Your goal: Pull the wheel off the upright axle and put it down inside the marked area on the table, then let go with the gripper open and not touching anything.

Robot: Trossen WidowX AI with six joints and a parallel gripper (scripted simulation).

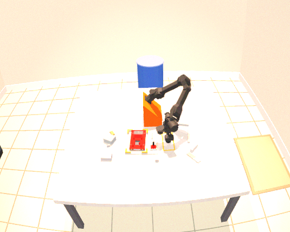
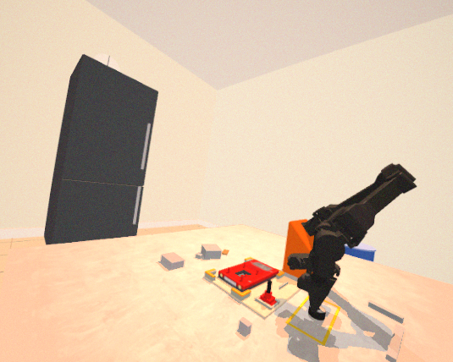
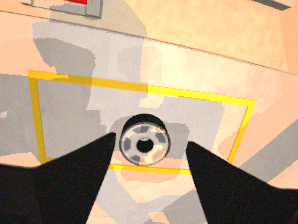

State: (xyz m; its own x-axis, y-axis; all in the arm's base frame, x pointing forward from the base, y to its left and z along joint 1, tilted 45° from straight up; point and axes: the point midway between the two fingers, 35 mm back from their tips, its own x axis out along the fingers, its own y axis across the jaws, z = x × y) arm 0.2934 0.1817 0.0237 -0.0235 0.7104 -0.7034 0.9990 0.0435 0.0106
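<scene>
The wheel (image 3: 145, 159) (image 2: 317, 315), black with a grey spoked face, shows within the yellow outline of the marked area (image 3: 170, 93) (image 2: 305, 334) (image 1: 169, 150), close to one long side in the wrist view. Whether it rests on the table is hard to tell. My gripper (image 3: 151, 142) is open around the wheel, with a gap on both sides, wider on the right in the wrist view. In the top and exterior views the fingers point down over the marked area. The black upright axle (image 1: 153, 143) (image 2: 269, 287) stands bare on its red base, left of the area.
A red car body (image 1: 137, 135) (image 2: 249, 274) lies between yellow corner pieces, left of the axle. An orange wedge (image 1: 153, 119) (image 2: 295, 249) stands behind. Grey blocks (image 1: 106, 157) (image 2: 244, 326) and thin bars (image 1: 193, 157) (image 2: 385, 312) lie around. A blue cylinder (image 1: 150, 76) stands at the back.
</scene>
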